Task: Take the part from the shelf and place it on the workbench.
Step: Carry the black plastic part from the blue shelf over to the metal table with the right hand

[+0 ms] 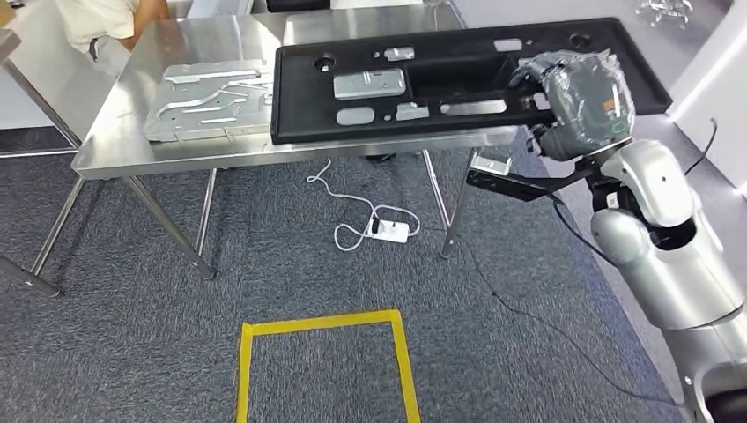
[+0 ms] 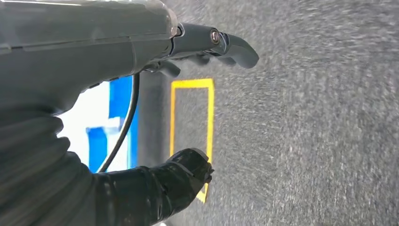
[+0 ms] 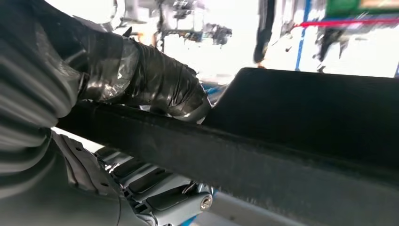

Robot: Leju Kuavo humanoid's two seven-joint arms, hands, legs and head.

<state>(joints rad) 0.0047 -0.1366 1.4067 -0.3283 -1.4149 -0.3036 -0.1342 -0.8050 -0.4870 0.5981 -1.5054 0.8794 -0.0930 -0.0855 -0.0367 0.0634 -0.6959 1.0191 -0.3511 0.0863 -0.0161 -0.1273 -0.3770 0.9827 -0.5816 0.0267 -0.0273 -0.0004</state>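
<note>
A long black part (image 1: 458, 84) with cut-outs is held above the steel workbench (image 1: 132, 132), its right end overhanging the edge — the right hand (image 1: 577, 101) grips it there. A flat grey metal panel (image 1: 207, 101) lies just left of it. Below, on grey carpet, sit a white power strip (image 1: 388, 231) and a yellow tape square (image 1: 326, 366). A person (image 1: 97, 22) stands behind the workbench. The left hand (image 2: 207, 44) hangs over the carpet, holding nothing, fingers apart. No writing is readable.

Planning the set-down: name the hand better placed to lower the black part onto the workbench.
Right. The right hand already grips the black part over the workbench; the left hand hangs open above the carpet.
</note>
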